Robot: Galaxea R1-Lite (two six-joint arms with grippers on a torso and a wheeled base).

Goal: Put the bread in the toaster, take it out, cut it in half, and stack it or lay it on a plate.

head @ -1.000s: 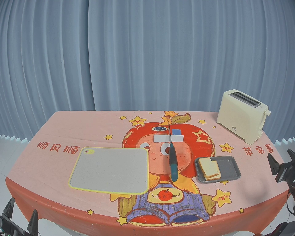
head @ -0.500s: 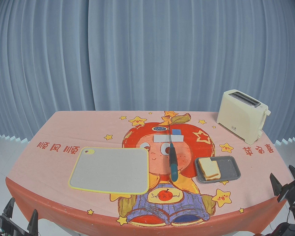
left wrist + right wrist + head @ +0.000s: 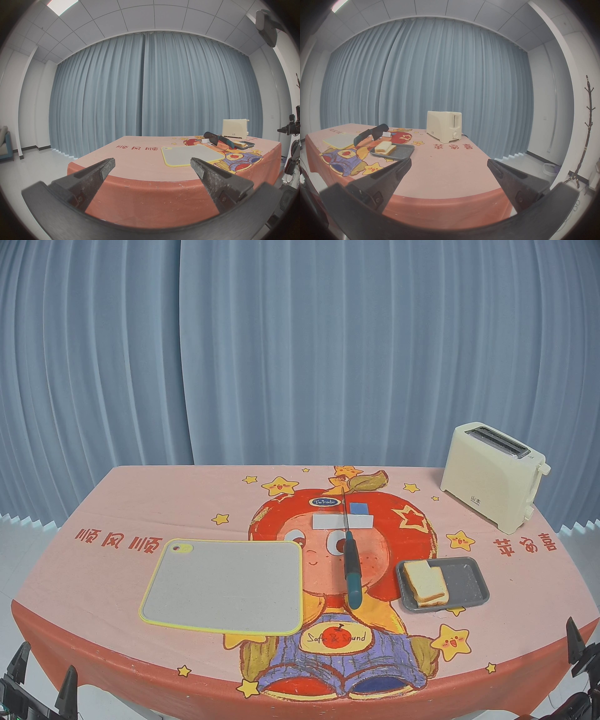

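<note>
The right gripper point(image 3: 448, 162), jaws wide and empty, has been lowered clear of the surface point(image 3: 125, 502), with the bread point(image 3: 427, 582) left stacked on the plate point(image 3: 470, 585), so the task is judged complete.

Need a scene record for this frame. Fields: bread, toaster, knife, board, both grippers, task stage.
bread: stacked at the left end of the grey tray
toaster: far right of the table, nothing sticking out of its slots
knife: between cutting board and tray, handle toward the robot
cutting board: left of the knife
left gripper: open, holding nothing, off the table's near left edge
right gripper: open, holding nothing, off the near right edge
stage: finished, bread cut and stacked on the tray
</note>
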